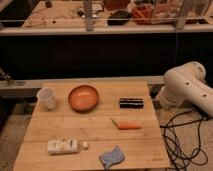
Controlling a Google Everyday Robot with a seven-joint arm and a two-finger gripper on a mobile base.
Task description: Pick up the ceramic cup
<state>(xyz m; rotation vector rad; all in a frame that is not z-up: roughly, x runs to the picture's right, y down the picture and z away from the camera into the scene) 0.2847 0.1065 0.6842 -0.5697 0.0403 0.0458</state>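
The ceramic cup (46, 98) is small, plain white and upright, and stands near the far left corner of the wooden table (95, 135). A wide orange bowl (83, 97) sits just right of it, apart from it. The robot's white arm (187, 87) is folded beside the table's right edge, far from the cup. The gripper itself is out of view; only the arm's joints show.
On the table lie a black box (131, 103), a carrot (127, 125), a white bottle (62, 146) and a blue-grey cloth-like thing (112, 157). Black cables (182, 142) lie on the floor at right. A cluttered workbench (100, 15) stands behind.
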